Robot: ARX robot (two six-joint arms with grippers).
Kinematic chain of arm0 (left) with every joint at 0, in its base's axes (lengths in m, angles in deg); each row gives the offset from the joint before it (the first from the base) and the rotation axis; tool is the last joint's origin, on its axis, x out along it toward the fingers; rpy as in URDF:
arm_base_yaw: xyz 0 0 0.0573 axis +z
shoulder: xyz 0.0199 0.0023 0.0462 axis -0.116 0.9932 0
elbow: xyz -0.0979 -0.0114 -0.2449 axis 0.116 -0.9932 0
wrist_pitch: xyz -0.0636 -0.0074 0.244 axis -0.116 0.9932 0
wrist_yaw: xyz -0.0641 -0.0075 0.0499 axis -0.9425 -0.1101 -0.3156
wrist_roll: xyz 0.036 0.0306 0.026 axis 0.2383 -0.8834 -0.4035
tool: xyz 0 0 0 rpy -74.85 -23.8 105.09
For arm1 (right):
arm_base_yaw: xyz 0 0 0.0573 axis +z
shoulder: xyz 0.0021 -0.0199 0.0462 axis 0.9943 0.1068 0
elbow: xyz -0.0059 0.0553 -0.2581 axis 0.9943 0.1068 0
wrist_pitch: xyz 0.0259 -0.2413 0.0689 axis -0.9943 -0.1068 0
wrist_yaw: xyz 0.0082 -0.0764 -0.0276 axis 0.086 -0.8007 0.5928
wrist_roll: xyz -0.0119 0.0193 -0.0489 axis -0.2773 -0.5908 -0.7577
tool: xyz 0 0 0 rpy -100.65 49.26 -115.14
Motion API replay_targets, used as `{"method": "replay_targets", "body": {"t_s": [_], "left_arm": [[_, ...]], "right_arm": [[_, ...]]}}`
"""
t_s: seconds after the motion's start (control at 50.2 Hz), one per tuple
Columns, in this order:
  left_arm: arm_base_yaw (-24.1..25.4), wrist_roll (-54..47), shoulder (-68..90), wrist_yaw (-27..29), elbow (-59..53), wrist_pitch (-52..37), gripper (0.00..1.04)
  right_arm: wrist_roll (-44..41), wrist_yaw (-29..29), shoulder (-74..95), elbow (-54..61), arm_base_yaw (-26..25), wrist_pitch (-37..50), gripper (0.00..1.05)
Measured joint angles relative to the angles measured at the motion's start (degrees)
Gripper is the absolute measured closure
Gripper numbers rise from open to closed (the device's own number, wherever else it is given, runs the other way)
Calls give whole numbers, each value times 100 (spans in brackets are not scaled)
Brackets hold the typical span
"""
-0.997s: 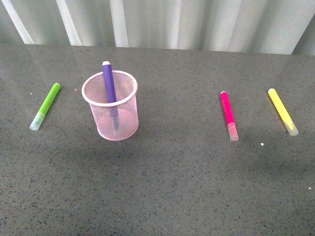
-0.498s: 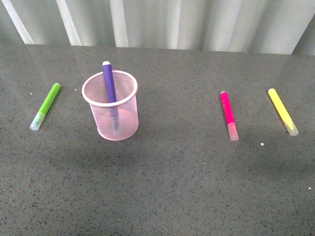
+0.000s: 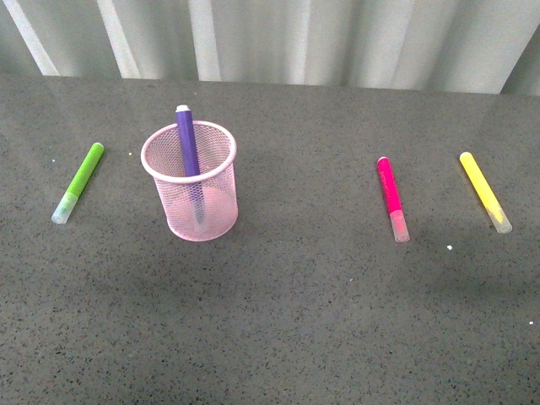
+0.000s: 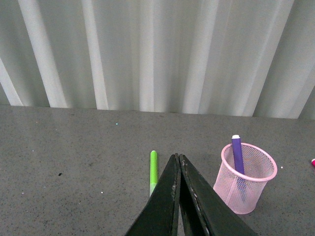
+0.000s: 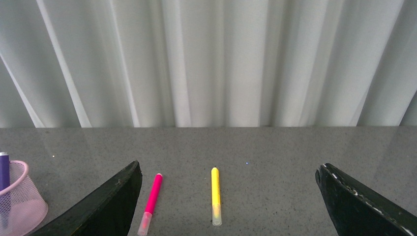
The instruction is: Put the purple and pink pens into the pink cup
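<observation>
Half of the job looks done. The purple pen (image 3: 187,143) stands inside the pink cup (image 3: 217,205), leaning a little, with its white end poking up over the rim. The pink pen (image 3: 390,192) is not in yet. It lies flat on the gray table (image 3: 295,321), well away from the cup at the cup's 3 o'clock, with its clear cap pointing to 6 o'clock. So what is left is to pick up the pink pen and drop it in the cup. The yellow marker (image 3: 483,187) lies near the pink pen at its 3 o'clock, with a gap between them, so a grab must not bump it. The lime-green marker (image 3: 80,179) lies at the cup's 9 o'clock, out of the way. The table between the cup and the pink pen is bare, so there is lots of room to carry the pen across. At 12 o'clock the table ends at a white curtain (image 3: 337,42). No arm shows in the front view. The left gripper (image 4: 177,158) has its jaws pressed together and holds nothing. The right gripper (image 5: 228,167) has its jaws wide apart, with the pink pen and yellow marker lying ahead of it.
</observation>
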Motion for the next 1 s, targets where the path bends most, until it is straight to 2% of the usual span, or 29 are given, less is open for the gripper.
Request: {"method": "replay_targets", "body": {"t_s": [0.14, 0.239, 0.379, 0.419, 0.478, 0.518, 0.598, 0.638, 0.738, 0.837, 0.997], "left_arm": [[0, 2, -2, -2, 0, 13, 99], [0, 2, 0, -2, 0, 13, 79], [0, 2, -2, -2, 0, 13, 58], [0, 2, -2, -2, 0, 13, 47], [0, 2, -2, 2, 0, 13, 33], [0, 0, -7, -4, 0, 13, 24], [0, 0, -4, -2, 0, 13, 8], [0, -7, -4, -2, 0, 13, 5], [0, -9, -7, -2, 0, 13, 7], [0, -9, -7, -2, 0, 13, 7], [0, -11, -7, -2, 0, 13, 7]], "right_arm": [[0, 0, 0, 0, 0, 0, 7], [0, 0, 0, 0, 0, 0, 7], [0, 0, 0, 0, 0, 0, 7], [35, -114, 90, -46, 33, -144, 7], [131, -684, 1432, -811, 122, -1543, 7], [138, -664, 2559, -1209, 17, -1526, 7], [103, -518, 4422, -1976, -48, -831, 7], [44, -492, 5171, -2299, -33, -533, 7], [-92, -444, 6699, -2975, 37, -57, 7], [-68, -713, 8179, -3652, 170, 258, 7], [-28, -817, 9407, -4262, 487, 651, 7]]}}
